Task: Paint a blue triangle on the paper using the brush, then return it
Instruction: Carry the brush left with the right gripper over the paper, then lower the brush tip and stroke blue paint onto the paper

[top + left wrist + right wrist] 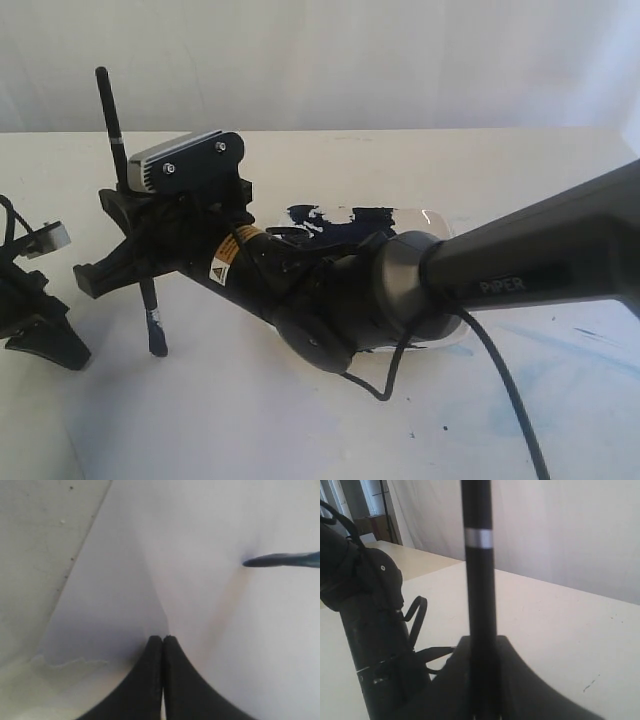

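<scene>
Exterior view: the right claw (pixel 125 240), reaching across to the left, is clamped on the brush (pixel 152 315). The brush stands nearly upright with its tip on the paper (pixel 280 420).

Left wrist view: the left claw (pixel 162 647) has its jaws pressed together, low over the paper. The brush's blue tip touches the sheet nearby.

Right wrist view: the brush's black handle rises from between the gripping jaws, above the cream surface (pixel 560 630).

A cream table (pixel 450 160) forms the surface below the right gripper (pixel 125 235). Behind the gripper, past the table's far edge, a white fabric backdrop (pixel 350 60) closes off the scene. Lighting is soft and even. Beside the backdrop, a darker room area (pixel 365 510) shows, details unclear.
</scene>
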`<state>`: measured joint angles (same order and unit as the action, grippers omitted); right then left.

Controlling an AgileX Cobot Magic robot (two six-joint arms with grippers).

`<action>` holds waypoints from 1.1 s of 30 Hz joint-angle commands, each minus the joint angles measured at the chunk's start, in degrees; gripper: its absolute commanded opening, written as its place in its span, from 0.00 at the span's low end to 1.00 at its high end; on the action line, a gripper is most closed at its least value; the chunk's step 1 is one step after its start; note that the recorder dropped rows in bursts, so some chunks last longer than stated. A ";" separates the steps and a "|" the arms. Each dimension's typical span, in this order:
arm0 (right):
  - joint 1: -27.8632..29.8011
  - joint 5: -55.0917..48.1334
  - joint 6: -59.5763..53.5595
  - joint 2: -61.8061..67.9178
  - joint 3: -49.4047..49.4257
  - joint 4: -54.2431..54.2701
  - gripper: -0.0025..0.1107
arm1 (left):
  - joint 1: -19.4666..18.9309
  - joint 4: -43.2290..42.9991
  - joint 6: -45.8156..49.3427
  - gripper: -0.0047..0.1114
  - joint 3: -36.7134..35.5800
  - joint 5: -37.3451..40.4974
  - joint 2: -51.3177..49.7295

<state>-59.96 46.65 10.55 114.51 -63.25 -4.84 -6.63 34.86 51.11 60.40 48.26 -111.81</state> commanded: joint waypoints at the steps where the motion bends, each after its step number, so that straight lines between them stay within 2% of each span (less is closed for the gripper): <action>1: 0.02 -1.60 -0.28 -0.12 -0.15 -0.25 0.02 | -0.02 -1.49 -0.13 0.04 -0.41 -0.02 -0.62; 33: 0.02 -17.41 -7.91 -6.10 -0.04 0.41 0.02 | -0.02 -1.49 -0.13 0.04 -0.41 -0.02 -0.62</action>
<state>-59.96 30.84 3.51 109.23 -63.25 -4.63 -6.63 34.86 51.11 60.40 48.26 -111.81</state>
